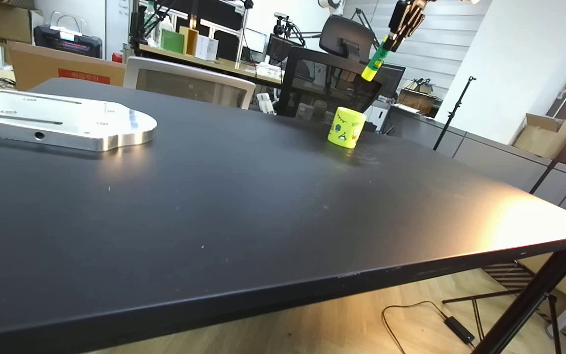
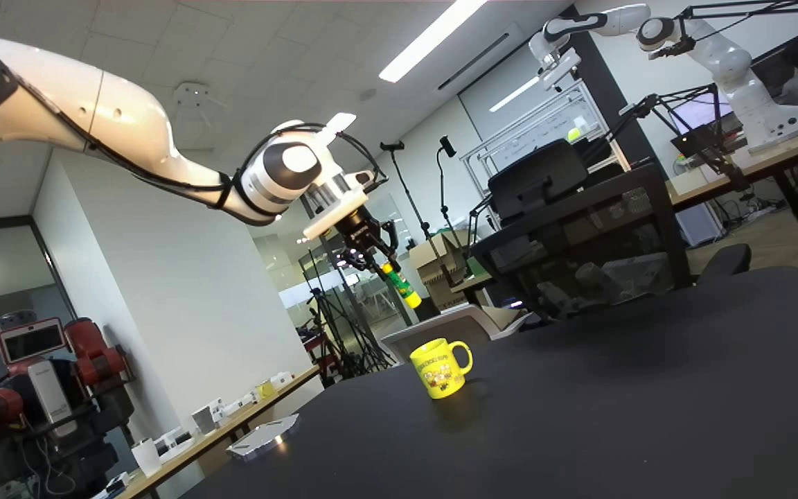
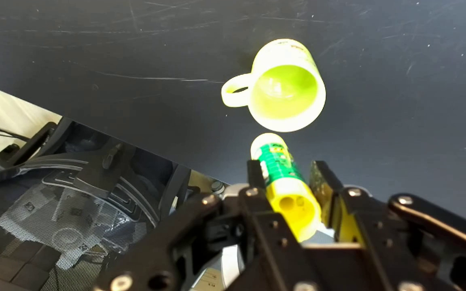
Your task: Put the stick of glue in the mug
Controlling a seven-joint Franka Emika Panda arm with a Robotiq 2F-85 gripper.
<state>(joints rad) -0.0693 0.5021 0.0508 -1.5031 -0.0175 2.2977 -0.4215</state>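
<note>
The stick of glue (image 1: 377,60) is a slim cylinder with a green middle and yellow ends. My gripper (image 1: 391,43) is shut on it and holds it tilted in the air, well above the table; this also shows in an exterior view (image 2: 401,285). In the wrist view the stick of glue (image 3: 280,165) lies between the two fingers (image 3: 287,173). The lime-yellow mug (image 1: 346,128) stands upright on the table, lower than the stick and apart from it; it also shows in an exterior view (image 2: 439,367). In the wrist view the mug (image 3: 283,56) shows its opening, with its handle to the left.
The dark table (image 1: 214,221) carries a silver metal plate (image 1: 57,118), also visible in an exterior view (image 2: 264,436). The mug stands near a table edge, with a black mesh chair (image 2: 579,242) beyond. A pale-framed chair (image 1: 189,81) stands behind the table.
</note>
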